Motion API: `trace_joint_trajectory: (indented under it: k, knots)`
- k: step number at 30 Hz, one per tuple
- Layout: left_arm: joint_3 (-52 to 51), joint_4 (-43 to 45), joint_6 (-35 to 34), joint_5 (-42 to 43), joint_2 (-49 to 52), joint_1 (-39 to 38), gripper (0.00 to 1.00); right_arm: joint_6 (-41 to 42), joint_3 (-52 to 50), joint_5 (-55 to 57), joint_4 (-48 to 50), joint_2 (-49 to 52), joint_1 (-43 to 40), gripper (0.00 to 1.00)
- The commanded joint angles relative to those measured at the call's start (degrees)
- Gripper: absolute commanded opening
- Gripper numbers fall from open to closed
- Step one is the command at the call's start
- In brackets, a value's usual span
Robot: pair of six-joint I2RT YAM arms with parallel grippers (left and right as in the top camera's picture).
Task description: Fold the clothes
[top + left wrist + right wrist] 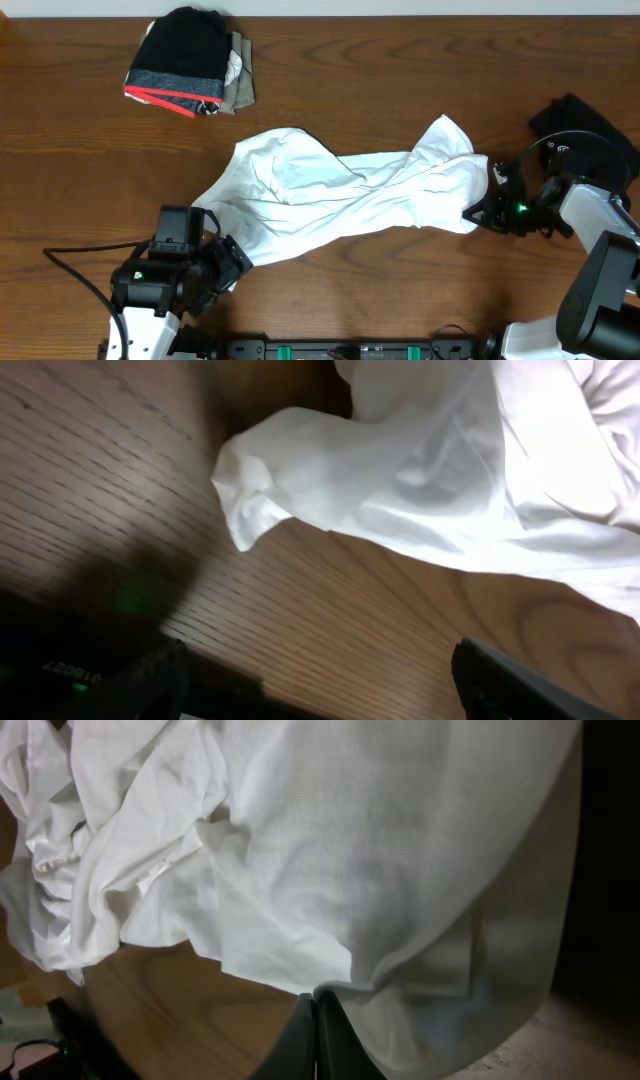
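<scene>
Right claw (pixel 472 212) pinched shut on right end of shirt (pixel 340 195), left claw (pixel 226 256) wide open, empty, just beside its left end; it lies crumpled lengthwise across counter (pixel 400 80) between them.

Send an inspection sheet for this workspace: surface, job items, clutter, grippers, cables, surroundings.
Surface: wooden table, no marks seen.
Job's things: white shirt crumpled mid-table; folded pile top left.
Clutter: black item at right edge, unidentified.
Grippers: left gripper open, empty, near shirt's corner; right gripper shut on shirt's edge.
Cables: black cable on left arm, lower left.
Surroundings: pale strip past far edge.
</scene>
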Motion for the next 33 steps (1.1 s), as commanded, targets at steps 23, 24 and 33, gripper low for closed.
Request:
trace_joint_trajectory:
  k: [23,24,33]
  knots:
    - [-1.3,-6.6,-10.1,-5.2,3.1,-0.3,0.73,0.6,-0.3,-1.1,1.6,-0.3,0.6,0.01]
    - [-1.4,-6.5,-10.1,-5.6,4.3,-0.3,0.73,0.6,-0.3,-1.1,1.6,-0.3,0.6,0.01]
    - [-1.4,0.7,-9.6,-5.8,18.6,-0.3,0.73,0.6,-0.3,-1.1,1.3,-0.3,0.6,0.01]
